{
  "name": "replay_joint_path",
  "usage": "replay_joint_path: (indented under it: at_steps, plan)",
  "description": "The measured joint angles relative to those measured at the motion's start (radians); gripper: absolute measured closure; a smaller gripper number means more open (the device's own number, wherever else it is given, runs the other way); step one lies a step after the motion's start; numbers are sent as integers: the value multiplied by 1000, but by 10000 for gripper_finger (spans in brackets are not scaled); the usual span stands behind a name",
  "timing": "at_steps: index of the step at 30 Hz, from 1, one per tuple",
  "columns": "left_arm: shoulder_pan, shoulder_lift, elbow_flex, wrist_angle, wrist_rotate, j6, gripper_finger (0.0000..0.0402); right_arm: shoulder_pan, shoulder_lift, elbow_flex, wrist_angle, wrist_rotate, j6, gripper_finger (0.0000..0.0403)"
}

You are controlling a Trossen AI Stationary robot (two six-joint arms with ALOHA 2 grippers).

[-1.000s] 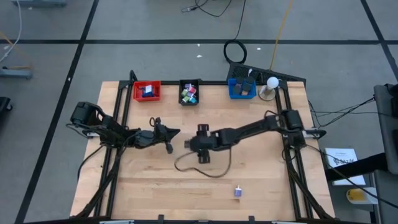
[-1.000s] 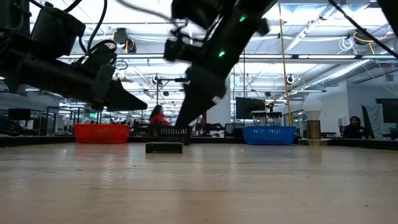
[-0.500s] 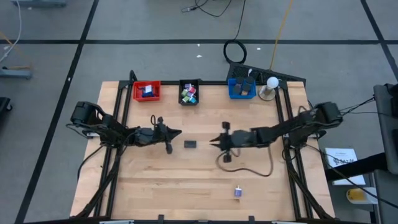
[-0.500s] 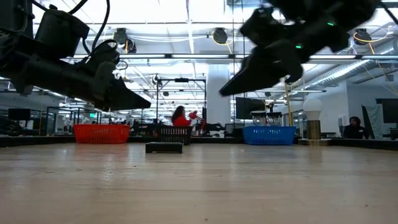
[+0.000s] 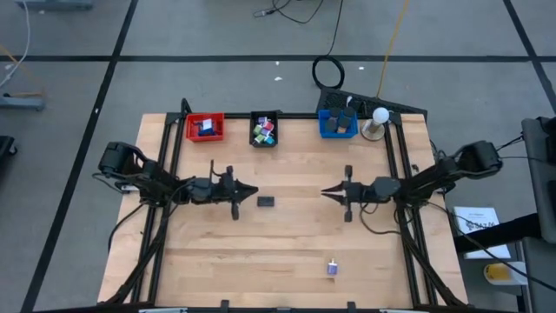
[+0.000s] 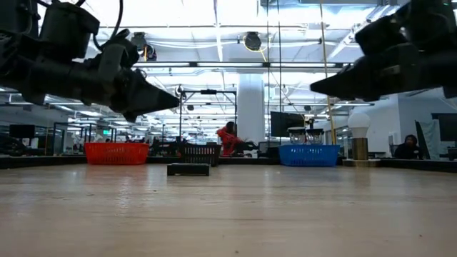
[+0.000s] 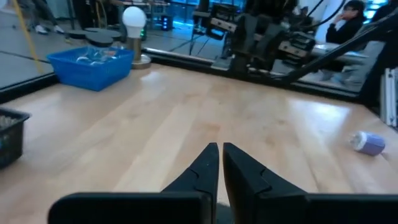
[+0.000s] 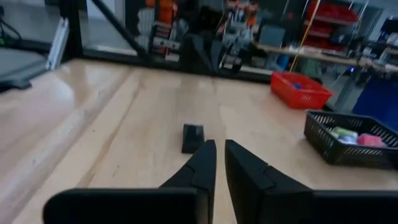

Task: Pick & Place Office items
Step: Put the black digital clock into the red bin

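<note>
Between both closed, empty grippers, left (image 5: 248,190) and right (image 5: 327,192): black block (image 5: 266,202) flat on surface (image 5: 287,252); open fingers before descending squarely over it.

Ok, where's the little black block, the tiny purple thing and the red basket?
Small black rectangular block (image 5: 266,202), high view, its top face.
Tiny purple cylinder-like item (image 5: 332,268), high view, its middle.
Red rectangular plastic tray (image 5: 190,128), high view, its left rim.

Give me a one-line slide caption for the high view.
Both grippers, left and right, shut and empty, flank a small black item on the table.
</note>
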Motion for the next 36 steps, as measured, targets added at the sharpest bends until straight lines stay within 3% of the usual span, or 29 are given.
replay_joint_path:
  at_steps: [4, 8, 23, 29, 36]
  plan:
    - [3, 0, 38, -50, -5, 40, 371, 0, -22, -62, 62, 0, 1, 375]
    - [-3, 0, 95, -161, -1, 81, 340, 0, -26, -85, 80, 0, 32, 384]
    - [-50, 0, 553, -1168, 3, 50, 150, 0, -26, -86, 74, -2, 50, 399]
    - [-36, 0, 582, -1240, 53, 43, 112, 0, -26, -87, 74, -2, 50, 401]
    - [28, 45, 581, -1298, 105, 64, 106, 0, -26, -87, 73, -2, 57, 402]
